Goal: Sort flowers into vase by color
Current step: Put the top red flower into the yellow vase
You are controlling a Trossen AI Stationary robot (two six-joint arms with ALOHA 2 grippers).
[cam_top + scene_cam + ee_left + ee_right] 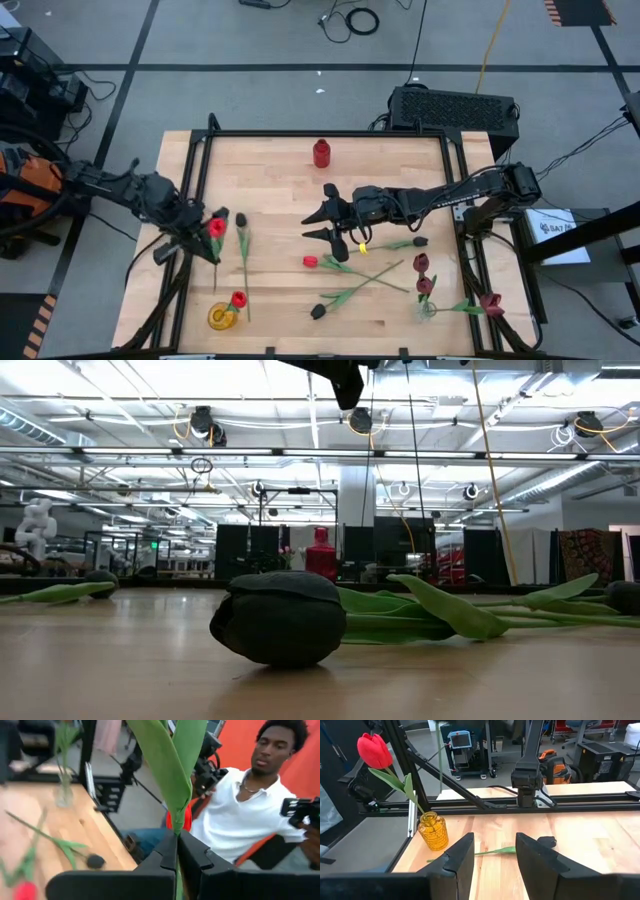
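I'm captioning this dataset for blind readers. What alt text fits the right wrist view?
The right hand, fingers open and empty, hovers over the pale wooden table. Beyond it an amber ribbed glass vase stands near the table's edge, and a bright red artificial tulip with a green leaf stands in it; a thin green stem lies on the wood.

one vase (pixel 222 317) stands at the desk's (pixel 280 190) front left, another vase (pixel 427 308) front right, loose flowers (pixel 360 275) between them.
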